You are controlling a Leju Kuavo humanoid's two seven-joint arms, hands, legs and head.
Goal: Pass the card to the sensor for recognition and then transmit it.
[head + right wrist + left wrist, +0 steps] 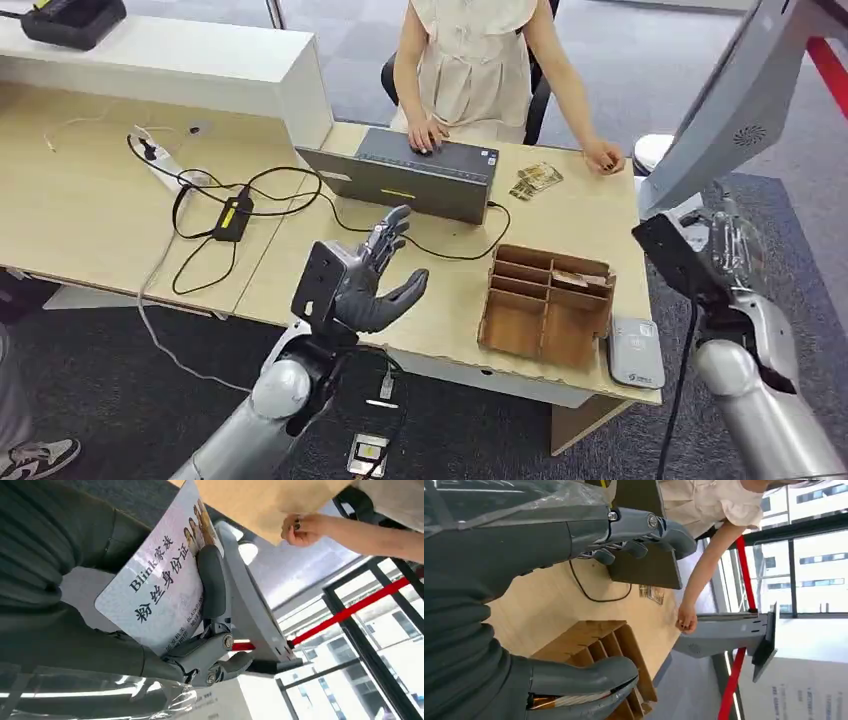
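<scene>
My right hand holds a white card printed with dark Chinese text and a small photo, one dark finger lying across its face. In the head view this right hand is raised past the table's right end, just under a tilted grey kiosk panel. A small white card reader lies on the table's near right corner, below that hand. Over the table's front edge my left hand is lifted, its fingers spread and holding nothing.
A person sits behind the desk, one hand on a grey laptop, the other hand on the table. A wooden compartment box stands beside the reader. Loose cards lie near the laptop. Cables and a power strip lie at left.
</scene>
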